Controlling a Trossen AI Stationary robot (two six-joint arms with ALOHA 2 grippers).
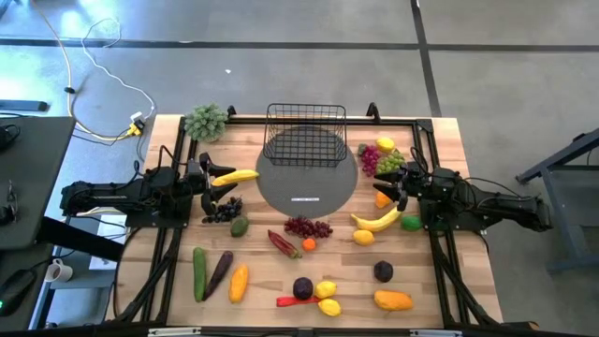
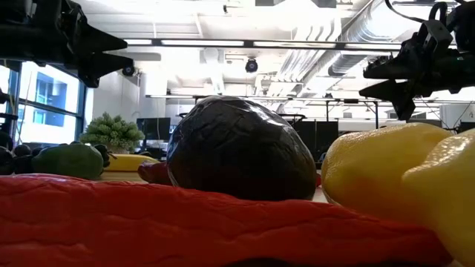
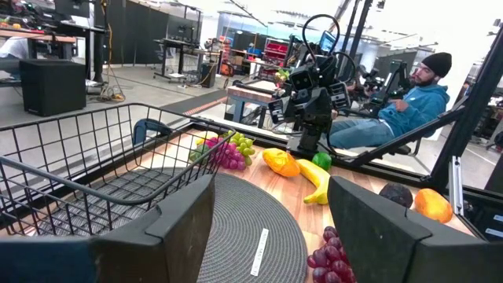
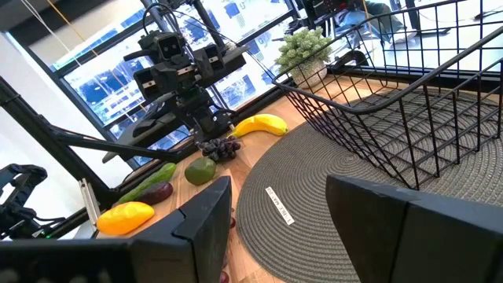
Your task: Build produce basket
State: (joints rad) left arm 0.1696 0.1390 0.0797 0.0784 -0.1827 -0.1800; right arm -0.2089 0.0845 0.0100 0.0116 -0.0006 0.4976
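Wooden table strewn with produce; left tool, right tool spread, empty; workshop behind

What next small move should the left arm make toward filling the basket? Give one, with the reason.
Probably lower the left gripper onto the banana next to it. Its jaws stand open and empty, the basket holds nothing yet, and that banana lies nearest, a short carry from the basket. The right gripper also waits open.
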